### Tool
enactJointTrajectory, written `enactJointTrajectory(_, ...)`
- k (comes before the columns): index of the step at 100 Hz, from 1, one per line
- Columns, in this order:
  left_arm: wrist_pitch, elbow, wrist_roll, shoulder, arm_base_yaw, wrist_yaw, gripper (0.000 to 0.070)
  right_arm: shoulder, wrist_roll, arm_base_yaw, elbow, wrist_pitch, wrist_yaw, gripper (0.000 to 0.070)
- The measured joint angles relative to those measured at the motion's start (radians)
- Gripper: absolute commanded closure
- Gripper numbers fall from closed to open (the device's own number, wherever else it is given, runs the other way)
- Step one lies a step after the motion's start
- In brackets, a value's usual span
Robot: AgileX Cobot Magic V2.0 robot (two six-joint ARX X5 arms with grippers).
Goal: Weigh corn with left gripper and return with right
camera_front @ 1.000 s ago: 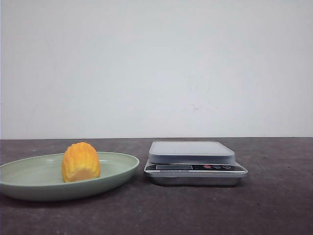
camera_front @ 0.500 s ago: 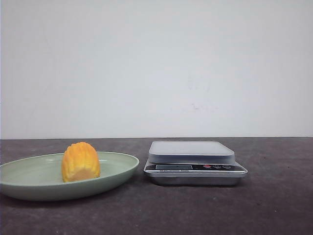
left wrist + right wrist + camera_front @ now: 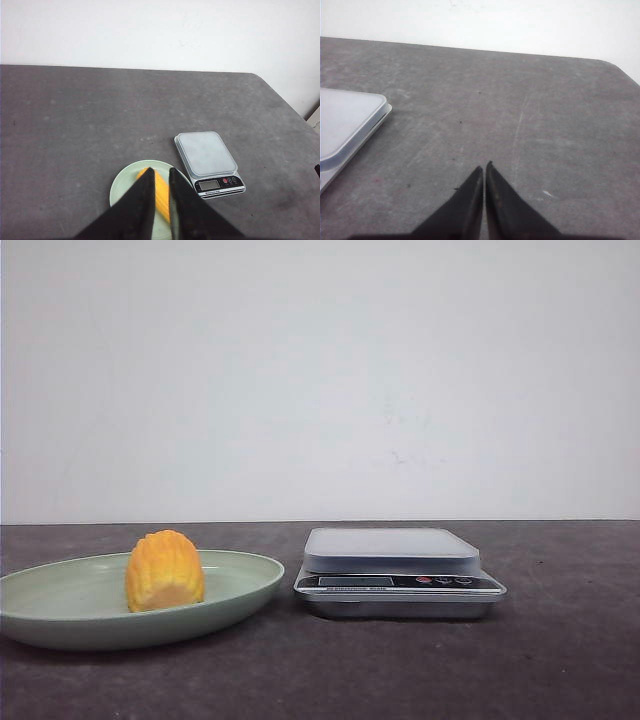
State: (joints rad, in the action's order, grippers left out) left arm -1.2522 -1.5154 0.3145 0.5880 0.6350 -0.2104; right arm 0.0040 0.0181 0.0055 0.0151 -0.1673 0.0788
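The corn [image 3: 165,571], a long yellow-orange cob piece, lies in a pale green plate [image 3: 60,625] at the left of the table. A silver kitchen scale [image 3: 392,550] with a bare platform sits just right of the plate. Neither gripper shows in the front view. In the left wrist view my left gripper [image 3: 161,170] hangs high above the plate [image 3: 122,187], its jaws a narrow gap apart and empty, with the corn [image 3: 161,192] seen through the gap and the scale [image 3: 207,152] beside it. My right gripper [image 3: 484,166] is shut and empty over bare table, right of the scale [image 3: 340,120].
The dark grey table [image 3: 560,660] runs to a white wall behind. Its far edge and rounded right corner [image 3: 260,76] show in the left wrist view.
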Motion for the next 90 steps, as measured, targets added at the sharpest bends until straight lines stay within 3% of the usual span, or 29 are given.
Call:
enactJointTrajectory(19,-0.021,0.013,-0.008,-0.003,-0.116,-0.001,0.0684,0.0,0.0,0.0,0.0,0.0,0.0,0.0695)
enactJointTrajectory(29,0.054,0.092,-0.009,-0.024,-0.233,0.022,0.0684,0.0,0.0,0.0,0.0,0.0,0.0,0.0695)
enactJointTrajectory(42,0.282,0.283,-0.037,-0.097,-0.391,0.206,0.0684,0.0,0.0,0.0,0.0,0.0,0.0,0.0695)
enactJointTrajectory(58,0.698,0.593,-0.077,-0.248,-0.512,0.477,0.0684,0.0,0.0,0.0,0.0,0.0,0.0,0.0695)
enactJointTrajectory(72,0.966,0.88,-0.085,-0.376,-0.581,0.525,0.0684,0.0,0.0,0.0,0.0,0.0,0.0,0.0695)
enactJointTrajectory(90,0.998,1.187,-0.032,-0.517,-0.62,0.528,0.0684,0.0,0.0,0.0,0.0,0.0,0.0,0.0695)
